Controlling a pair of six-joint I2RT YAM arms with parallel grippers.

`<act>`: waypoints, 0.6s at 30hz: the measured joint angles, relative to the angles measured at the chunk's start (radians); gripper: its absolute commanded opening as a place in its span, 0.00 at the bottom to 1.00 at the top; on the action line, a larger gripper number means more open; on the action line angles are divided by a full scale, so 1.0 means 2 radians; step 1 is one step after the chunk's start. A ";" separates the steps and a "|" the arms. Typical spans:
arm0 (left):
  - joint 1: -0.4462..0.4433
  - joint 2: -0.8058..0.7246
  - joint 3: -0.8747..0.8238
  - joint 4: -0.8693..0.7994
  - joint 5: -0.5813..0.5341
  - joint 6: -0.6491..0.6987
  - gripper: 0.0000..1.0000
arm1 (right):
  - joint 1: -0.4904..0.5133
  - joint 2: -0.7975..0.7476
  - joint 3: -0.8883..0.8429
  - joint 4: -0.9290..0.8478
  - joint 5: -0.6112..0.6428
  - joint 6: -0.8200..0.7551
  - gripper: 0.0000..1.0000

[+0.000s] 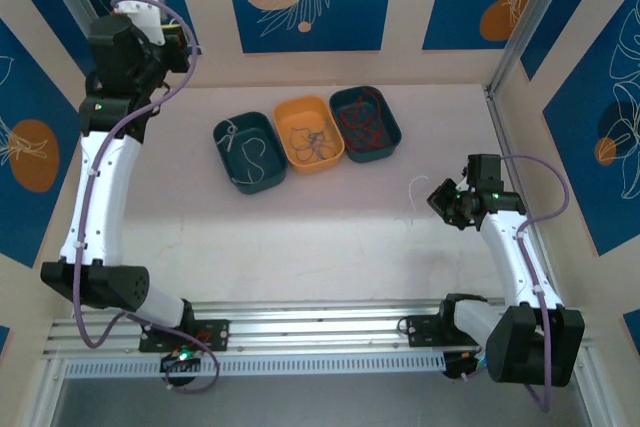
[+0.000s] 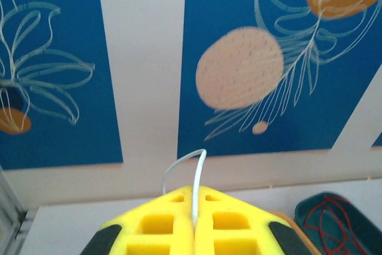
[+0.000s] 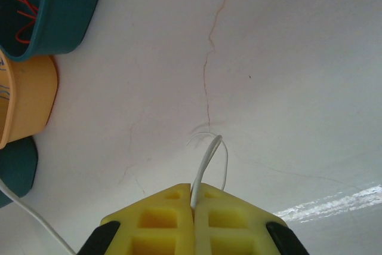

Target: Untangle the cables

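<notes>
Left arm point(image 1: 100, 197), right arm point(image 1: 517, 247): white shells, black joint housings, green lamps point(image 1: 98, 105), purple-grey cables point(image 1: 565, 192) looped alongside. Left gripper point(image 2: 194, 198), right gripper point(image 3: 194, 192): yellow moulded fingers point(image 2: 158, 225) with square recesses, black outer corners.

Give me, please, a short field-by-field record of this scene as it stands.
Left jaws: shut on a white wire, high above the table
Right jaws: shut on another white wire, low over the table
Left teal tray: white wires
Orange tray: blue-grey wires
Right teal tray: red wires
</notes>
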 measured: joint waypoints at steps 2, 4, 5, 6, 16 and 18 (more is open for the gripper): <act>0.000 0.000 0.013 0.001 0.010 -0.002 0.00 | 0.000 0.000 0.000 0.000 0.000 0.002 0.00; 0.000 0.000 0.014 0.003 0.019 -0.005 0.00 | 0.002 0.000 0.000 0.000 0.000 0.002 0.00; 0.000 0.001 0.013 0.004 0.024 -0.009 0.00 | 0.003 0.000 0.000 0.000 0.000 0.003 0.00; 0.000 0.002 0.009 0.008 0.028 -0.012 0.00 | 0.004 0.000 0.000 0.000 0.000 0.003 0.00; 0.000 0.018 -0.080 0.031 0.062 -0.045 0.00 | 0.012 0.000 0.001 -0.002 0.000 0.003 0.00; 0.000 0.030 -0.087 0.037 0.068 -0.052 0.00 | 0.014 -0.001 0.002 -0.002 0.000 0.003 0.00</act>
